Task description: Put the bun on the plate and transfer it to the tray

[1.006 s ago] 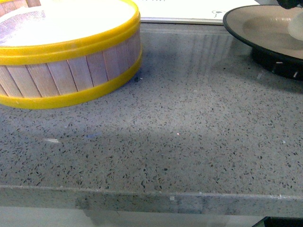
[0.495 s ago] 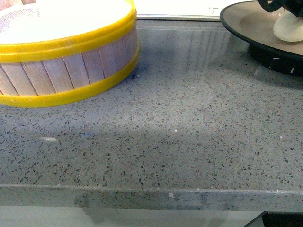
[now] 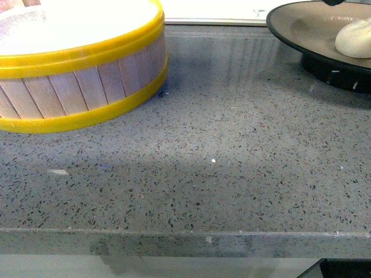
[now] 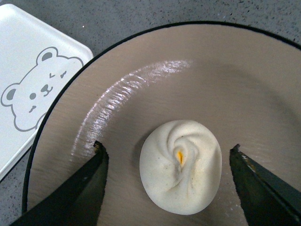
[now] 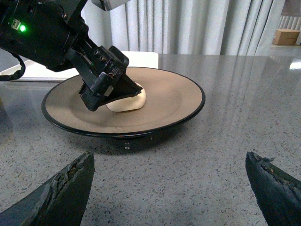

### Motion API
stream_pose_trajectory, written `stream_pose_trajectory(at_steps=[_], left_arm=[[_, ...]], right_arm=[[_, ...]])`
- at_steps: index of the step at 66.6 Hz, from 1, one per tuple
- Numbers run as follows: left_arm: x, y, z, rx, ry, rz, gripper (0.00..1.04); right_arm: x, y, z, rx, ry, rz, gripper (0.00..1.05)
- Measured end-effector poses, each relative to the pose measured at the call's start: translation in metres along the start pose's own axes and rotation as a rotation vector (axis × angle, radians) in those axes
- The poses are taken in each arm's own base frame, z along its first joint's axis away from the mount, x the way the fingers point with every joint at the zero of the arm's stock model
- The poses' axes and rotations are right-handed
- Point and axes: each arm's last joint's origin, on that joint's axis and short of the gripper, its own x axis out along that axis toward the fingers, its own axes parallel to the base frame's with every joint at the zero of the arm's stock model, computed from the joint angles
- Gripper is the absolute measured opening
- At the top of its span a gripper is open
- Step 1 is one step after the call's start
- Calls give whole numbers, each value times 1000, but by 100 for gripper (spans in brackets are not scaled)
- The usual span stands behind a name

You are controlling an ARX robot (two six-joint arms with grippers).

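The cream-white bun (image 4: 181, 165) lies on the beige inside of the black-rimmed plate (image 4: 155, 70), pleated top up. My left gripper (image 4: 168, 155) hangs open just above it, one finger on each side, touching nothing. The front view shows the bun (image 3: 353, 38) and plate (image 3: 301, 26) at the far right. In the right wrist view the bun (image 5: 127, 101) sits half hidden behind the left gripper (image 5: 110, 92) over the plate (image 5: 174, 101). My right gripper (image 5: 169, 181) is open, low over the countertop in front of the plate. The white bear-print tray (image 4: 33, 80) lies beside the plate.
A yellow-rimmed wooden steamer basket (image 3: 75, 63) stands at the back left of the grey speckled countertop (image 3: 220, 168). The counter's front edge (image 3: 185, 234) runs across the bottom. Behind the basket lies the tray's edge (image 3: 214, 11). Curtains hang behind the table.
The left gripper has let go of the bun and risen out of the front view. The bun now rests on the plate. The view has shifted slightly.
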Motion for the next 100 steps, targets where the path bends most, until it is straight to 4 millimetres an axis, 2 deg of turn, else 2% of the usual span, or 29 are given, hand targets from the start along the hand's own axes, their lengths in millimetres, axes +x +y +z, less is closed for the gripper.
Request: stream_pose_trajectory(at_steps=[8, 19, 25, 33, 41, 47, 57, 64, 70, 75, 79, 88, 100], left_arm=[[-4, 4, 9, -21, -20, -9, 100], [-18, 27, 20, -94, -72, 27, 98], [-34, 44, 21, -126, -112, 68, 98], [-77, 74, 18, -154, -175, 157, 98], [-137, 103, 6, -179, -234, 277, 98], [-193, 119, -25, -212, -258, 374, 98], [-244, 122, -78, -266, -224, 449, 98], [-284, 125, -130, -356, -175, 515, 98], [-313, 126, -166, -419, -149, 580, 98], [-325, 120, -186, -464, -259, 763, 85], [-328, 110, -198, -473, -344, 816, 75], [-324, 86, -227, -491, -376, 817, 51], [-315, 68, -255, -509, -358, 810, 21]], right_arm=[[0, 0, 0, 0, 0, 0, 96], [0, 0, 0, 0, 0, 0, 96], [0, 0, 0, 0, 0, 0, 96], [0, 0, 0, 0, 0, 0, 96], [0, 0, 0, 0, 0, 0, 96], [0, 0, 0, 0, 0, 0, 96], [0, 0, 0, 0, 0, 0, 96], [0, 0, 0, 0, 0, 0, 96], [0, 0, 0, 0, 0, 0, 96], [0, 0, 0, 0, 0, 0, 96], [0, 0, 0, 0, 0, -1, 96], [0, 0, 0, 0, 0, 0, 96], [0, 0, 0, 0, 0, 0, 96]])
